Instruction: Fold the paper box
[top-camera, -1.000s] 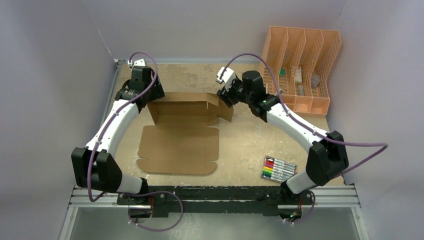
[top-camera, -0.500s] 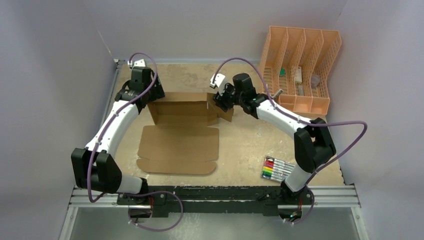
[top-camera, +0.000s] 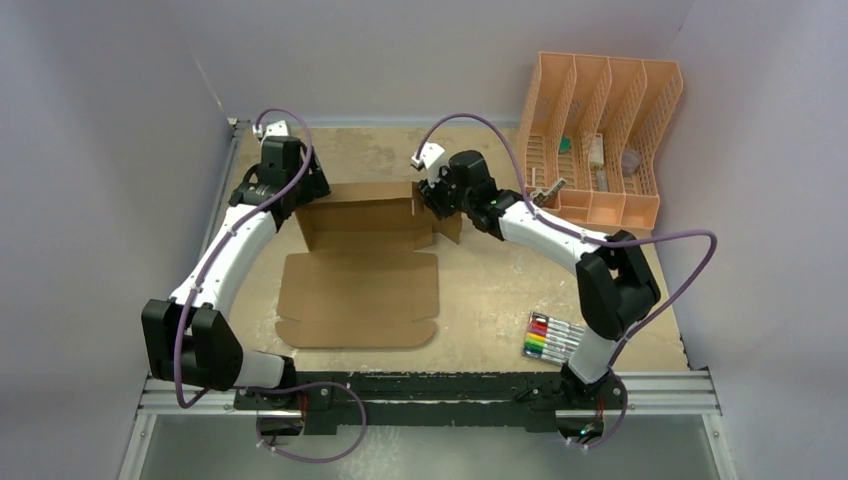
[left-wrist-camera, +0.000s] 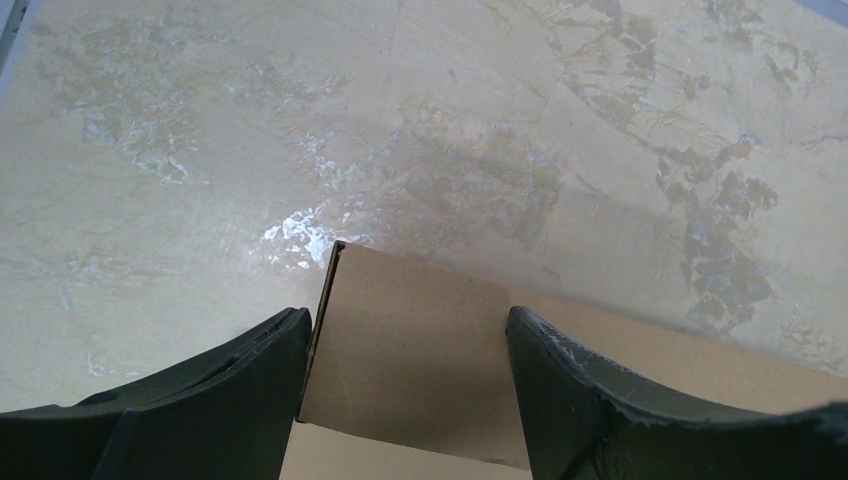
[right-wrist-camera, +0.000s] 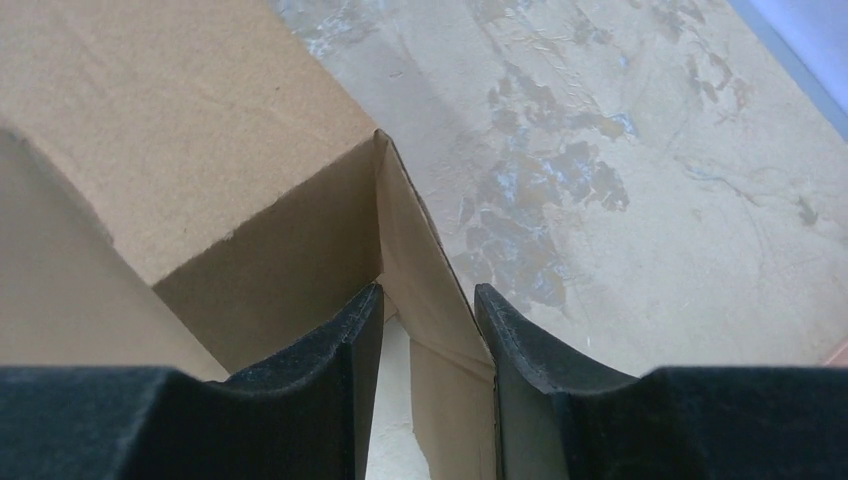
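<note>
The paper box (top-camera: 360, 290) is brown cardboard with its front panel flat on the table and its rear wall (top-camera: 365, 200) standing up. My left gripper (top-camera: 300, 196) is at the wall's left end. In the left wrist view it (left-wrist-camera: 408, 318) is open wide, with a cardboard flap (left-wrist-camera: 420, 350) lying between its fingers. My right gripper (top-camera: 433, 200) is at the right rear corner. Seen from the right wrist, it (right-wrist-camera: 428, 292) straddles the upright side flap (right-wrist-camera: 425, 250); the jaws are narrow, with a gap still showing beside the flap.
A peach slotted organizer (top-camera: 600, 130) holding small items stands at the back right. A pack of coloured markers (top-camera: 556, 338) lies near the front right. Grey walls enclose the table (top-camera: 500, 280) on the left, back and right.
My right arm has lowered onto the box's right rear corner, and its jaws have narrowed around the side flap. The left arm and the box have stayed put.
</note>
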